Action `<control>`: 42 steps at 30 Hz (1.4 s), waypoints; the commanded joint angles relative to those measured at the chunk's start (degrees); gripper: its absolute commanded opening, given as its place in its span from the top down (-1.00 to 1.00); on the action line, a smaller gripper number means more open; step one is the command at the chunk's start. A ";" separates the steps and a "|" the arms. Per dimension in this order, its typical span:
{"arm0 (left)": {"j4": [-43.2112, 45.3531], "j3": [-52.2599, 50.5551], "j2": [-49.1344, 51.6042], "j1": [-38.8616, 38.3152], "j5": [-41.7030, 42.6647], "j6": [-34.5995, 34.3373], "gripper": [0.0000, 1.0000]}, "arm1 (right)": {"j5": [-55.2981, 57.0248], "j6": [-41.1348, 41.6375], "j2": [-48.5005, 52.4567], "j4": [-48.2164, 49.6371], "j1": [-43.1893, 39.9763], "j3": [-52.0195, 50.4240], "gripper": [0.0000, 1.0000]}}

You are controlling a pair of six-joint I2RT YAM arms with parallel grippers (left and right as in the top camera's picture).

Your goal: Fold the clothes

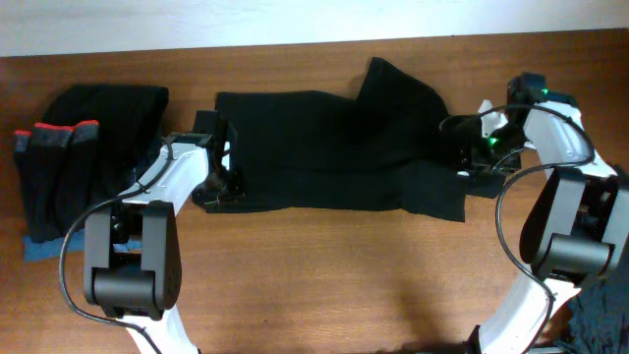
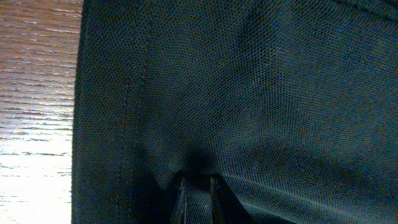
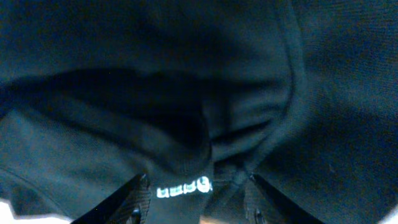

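A long black garment of the clothes (image 1: 334, 147) lies spread across the middle of the table, with a flap folded up at its far right. My left gripper (image 1: 218, 187) sits at the garment's left hem. In the left wrist view its narrow fingers (image 2: 197, 186) stand slightly apart on the black mesh fabric (image 2: 249, 93). My right gripper (image 1: 470, 162) is at the garment's right end. In the right wrist view its jaws (image 3: 196, 202) stand apart, with bunched black cloth (image 3: 155, 74) and white lettering (image 3: 183, 187) lying loose between them.
A pile of black clothes with red-striped edges (image 1: 79, 147) lies at the far left on something blue (image 1: 39, 251). Grey-blue fabric (image 1: 600, 315) shows at the bottom right corner. Bare wood table (image 2: 31, 93) runs left of the hem and along the front.
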 commanded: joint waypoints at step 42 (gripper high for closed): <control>-0.94 -3.04 2.34 0.20 -0.46 0.70 0.70 | -3.50 1.05 2.75 7.87 4.28 12.48 0.35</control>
